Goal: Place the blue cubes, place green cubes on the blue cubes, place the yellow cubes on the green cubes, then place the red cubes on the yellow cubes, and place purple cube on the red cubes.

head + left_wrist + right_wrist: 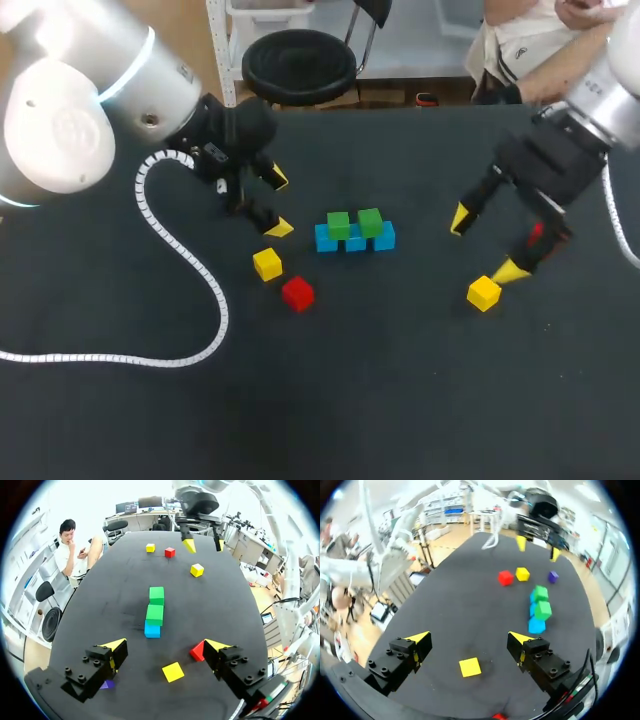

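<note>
Starting yellow layer, likely: your right hand (485,244) hangs released over a yellow cube (483,293); drop, clench, carry onto the green cubes (354,223). Left hand (278,203) released too.

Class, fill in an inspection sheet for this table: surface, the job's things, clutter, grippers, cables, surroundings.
Surface: black table.
Job's things: a row of blue cubes with two green cubes on top. A yellow cube and a red cube lie loose near the left gripper. A second yellow cube lies by the right gripper. A third yellow cube and a second red cube lie beside that gripper. A purple cube lies loose.
Clutter: nothing seen.
Grippers: both have their jaws open and hold nothing.
Cables: a white coiled cable lies on the table's left side.
Surroundings: nothing seen reaching over the table.
</note>
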`<state>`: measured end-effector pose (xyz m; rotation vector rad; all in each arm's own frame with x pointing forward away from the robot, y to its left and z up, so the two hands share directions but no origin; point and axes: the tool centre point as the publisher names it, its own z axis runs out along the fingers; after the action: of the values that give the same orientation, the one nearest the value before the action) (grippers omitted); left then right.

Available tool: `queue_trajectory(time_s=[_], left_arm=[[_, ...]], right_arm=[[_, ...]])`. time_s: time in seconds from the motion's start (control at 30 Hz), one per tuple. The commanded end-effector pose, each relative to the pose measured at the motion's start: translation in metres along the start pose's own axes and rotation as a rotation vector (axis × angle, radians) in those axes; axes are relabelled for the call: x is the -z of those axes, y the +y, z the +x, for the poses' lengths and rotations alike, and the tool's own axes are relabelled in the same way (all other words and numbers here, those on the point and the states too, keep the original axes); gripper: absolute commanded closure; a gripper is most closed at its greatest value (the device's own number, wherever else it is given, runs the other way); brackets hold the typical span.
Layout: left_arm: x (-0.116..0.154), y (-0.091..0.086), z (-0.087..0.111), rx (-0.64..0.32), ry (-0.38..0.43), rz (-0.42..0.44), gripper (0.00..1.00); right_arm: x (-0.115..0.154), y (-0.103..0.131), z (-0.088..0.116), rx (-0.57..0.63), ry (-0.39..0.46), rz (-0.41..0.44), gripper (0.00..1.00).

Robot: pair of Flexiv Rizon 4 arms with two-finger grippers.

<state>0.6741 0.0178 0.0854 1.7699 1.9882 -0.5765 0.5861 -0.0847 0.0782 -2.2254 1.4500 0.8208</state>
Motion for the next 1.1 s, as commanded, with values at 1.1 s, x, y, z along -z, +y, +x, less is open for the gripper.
queue_trajectory(time_s=[1.1], left_arm=[[0.000, 0.000, 0.001, -0.001, -0.002, 0.000, 0.00]], right_arm=[[-0.039, 0.009, 0.057, 0.092, -0.141, -0.114, 0.00]])
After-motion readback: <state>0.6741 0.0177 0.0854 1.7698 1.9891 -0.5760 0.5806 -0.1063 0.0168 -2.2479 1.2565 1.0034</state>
